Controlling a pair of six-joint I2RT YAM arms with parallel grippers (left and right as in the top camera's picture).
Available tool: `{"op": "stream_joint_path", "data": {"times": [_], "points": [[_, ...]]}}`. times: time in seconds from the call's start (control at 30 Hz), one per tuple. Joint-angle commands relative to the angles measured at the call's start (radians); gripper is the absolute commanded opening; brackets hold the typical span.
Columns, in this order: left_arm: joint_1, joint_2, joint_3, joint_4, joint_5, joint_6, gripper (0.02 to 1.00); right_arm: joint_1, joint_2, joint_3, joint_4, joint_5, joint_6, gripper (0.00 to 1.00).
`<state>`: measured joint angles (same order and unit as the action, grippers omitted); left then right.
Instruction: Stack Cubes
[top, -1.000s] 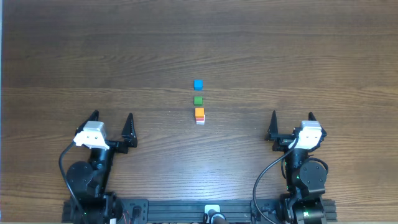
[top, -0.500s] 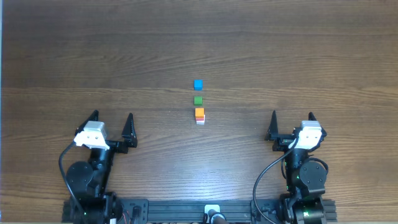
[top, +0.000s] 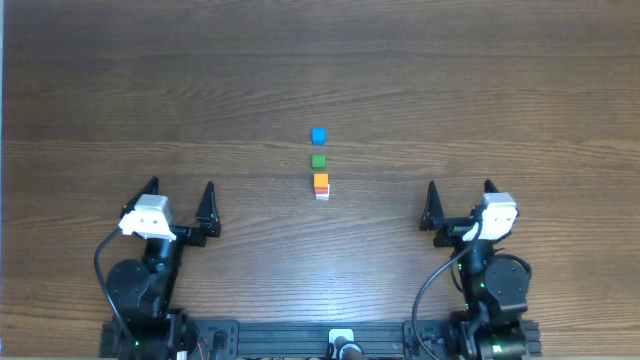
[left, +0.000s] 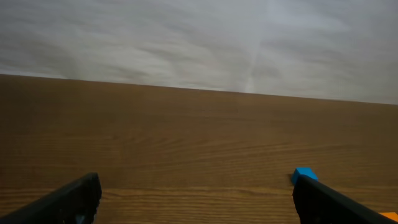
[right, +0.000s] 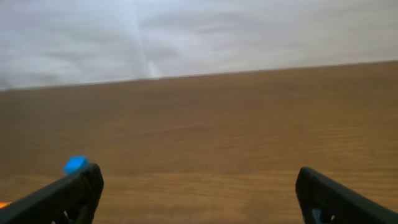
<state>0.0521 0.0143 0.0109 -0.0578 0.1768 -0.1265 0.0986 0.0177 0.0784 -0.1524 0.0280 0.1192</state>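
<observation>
Three small cubes lie in a line at the table's middle: a blue cube (top: 318, 136) farthest from the arms, a green cube (top: 318, 161) behind it, and an orange cube (top: 321, 181) sitting on top of a red and a white layer. My left gripper (top: 180, 187) stands open near the bottom left, well apart from the cubes. My right gripper (top: 458, 187) stands open at the bottom right, also empty. The blue cube (left: 304, 175) shows beside my left gripper's finger, and the blue cube (right: 76, 164) shows in the right wrist view too.
The brown wooden table (top: 480, 80) stretches wide on all sides of the cubes. A pale wall (left: 199, 43) rises beyond the table's far edge. Both arm bases sit along the near edge.
My right gripper has turned slightly to the left, toward the cubes. The left arm and the cubes have not moved.
</observation>
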Motion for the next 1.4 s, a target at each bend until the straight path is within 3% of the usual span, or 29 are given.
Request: {"op": "stream_joint_path", "data": {"times": [0.03,0.13,0.3,0.4,0.63,0.83,0.93,1.23,1.4], "points": [[0.005,-0.010,-0.005,-0.002,0.013,0.018,1.000,-0.005,0.047,0.238,-0.081,-0.031,-0.032,0.993],[0.005,-0.010,-0.005,-0.002,0.013,0.018,0.998,-0.005,0.152,0.400,-0.130,-0.049,-0.032,0.993],[0.005,-0.011,-0.005,-0.002,0.013,0.018,0.998,-0.005,0.433,0.710,-0.246,-0.199,-0.031,0.993],[0.005,-0.010,-0.005,-0.002,0.013,0.018,0.998,-0.004,0.631,0.909,-0.392,-0.248,-0.031,0.991],[0.005,-0.010,-0.005,-0.002,0.013,0.018,1.000,0.129,1.087,1.284,-0.698,-0.224,-0.045,0.993],[0.005,-0.010,-0.005,-0.002,0.013,0.018,1.000,0.336,1.404,1.433,-0.728,-0.082,0.038,0.993],[0.005,-0.010,-0.005,-0.002,0.013,0.018,1.000,0.410,1.532,1.462,-0.719,-0.064,0.045,0.993],[0.005,-0.010,-0.005,-0.002,0.013,0.018,1.000,0.453,1.762,1.468,-0.719,-0.065,0.251,0.993],[0.005,-0.010,-0.005,-0.002,0.013,0.018,1.000,0.471,1.843,1.468,-0.724,-0.064,0.304,0.991]]}}
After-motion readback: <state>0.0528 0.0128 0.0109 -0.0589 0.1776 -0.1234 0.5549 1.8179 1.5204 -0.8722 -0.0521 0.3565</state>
